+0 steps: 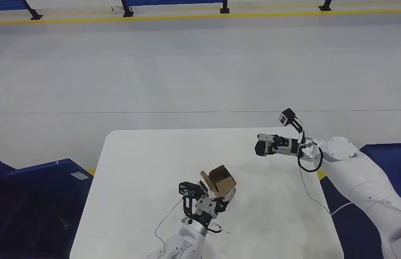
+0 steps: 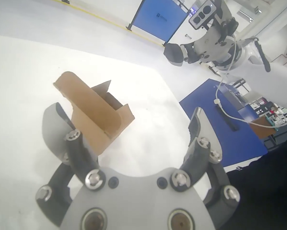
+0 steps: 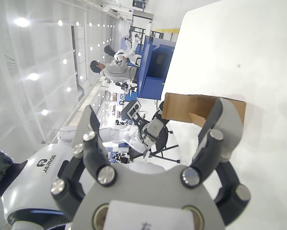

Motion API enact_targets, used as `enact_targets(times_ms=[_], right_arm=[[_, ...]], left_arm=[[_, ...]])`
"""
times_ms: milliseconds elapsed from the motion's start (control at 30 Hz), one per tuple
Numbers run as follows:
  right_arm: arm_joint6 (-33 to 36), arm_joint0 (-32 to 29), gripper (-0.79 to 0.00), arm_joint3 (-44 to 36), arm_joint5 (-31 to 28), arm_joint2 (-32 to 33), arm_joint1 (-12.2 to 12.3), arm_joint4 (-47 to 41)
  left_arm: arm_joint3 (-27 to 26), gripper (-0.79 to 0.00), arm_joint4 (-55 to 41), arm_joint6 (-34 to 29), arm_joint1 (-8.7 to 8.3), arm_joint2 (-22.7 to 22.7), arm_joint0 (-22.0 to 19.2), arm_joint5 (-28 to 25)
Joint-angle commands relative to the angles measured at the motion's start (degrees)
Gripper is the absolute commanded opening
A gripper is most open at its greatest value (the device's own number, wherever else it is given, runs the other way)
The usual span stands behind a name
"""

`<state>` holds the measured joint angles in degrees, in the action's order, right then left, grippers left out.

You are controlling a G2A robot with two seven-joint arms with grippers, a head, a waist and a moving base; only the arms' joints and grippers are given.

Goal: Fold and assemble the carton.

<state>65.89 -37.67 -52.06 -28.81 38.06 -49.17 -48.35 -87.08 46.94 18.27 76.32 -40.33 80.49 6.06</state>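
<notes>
Left wrist view: my left gripper (image 2: 126, 118) has its fingers spread, and the half-open carton (image 2: 95, 111) on the table (image 2: 26, 72) leans against one finger. The right gripper (image 1: 263, 146) is also spread, well apart. Thin cardboard (light, easily creased), so I'd pinch a wall, not a flap.

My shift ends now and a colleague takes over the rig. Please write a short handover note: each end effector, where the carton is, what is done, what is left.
Left end effector: open and holding nothing. It is at the carton, which sits close beside one of its fingers; I cannot tell whether they touch.
Right end effector: open and empty, over the table, well apart from the carton.
Carton: on the table, not gripped, partly formed, with its flaps standing open.
Done: some walls are up.
Left: fold the flaps in and close the carton.
</notes>
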Motion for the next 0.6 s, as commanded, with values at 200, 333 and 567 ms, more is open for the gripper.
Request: enact_targets(times_ms=[200,333,567], right_arm=[[0.0,0.0,0.000,0.0,0.0,0.0,0.0,0.0],[0.0,0.0,0.000,0.0,0.0,0.0,0.0,0.0],[0.0,0.0,0.000,0.0,0.0,0.0,0.0,0.0]], left_arm=[[4.4,-0.289,-0.7,-0.5,1.66,0.6,-2.0,2.2],[5.3,-0.434,-0.5,0.2,1.89,-0.3,-1.4,3.1],[3.5,-0.557,0.8,0.6,1.33,-3.1,1.6,3.3]])
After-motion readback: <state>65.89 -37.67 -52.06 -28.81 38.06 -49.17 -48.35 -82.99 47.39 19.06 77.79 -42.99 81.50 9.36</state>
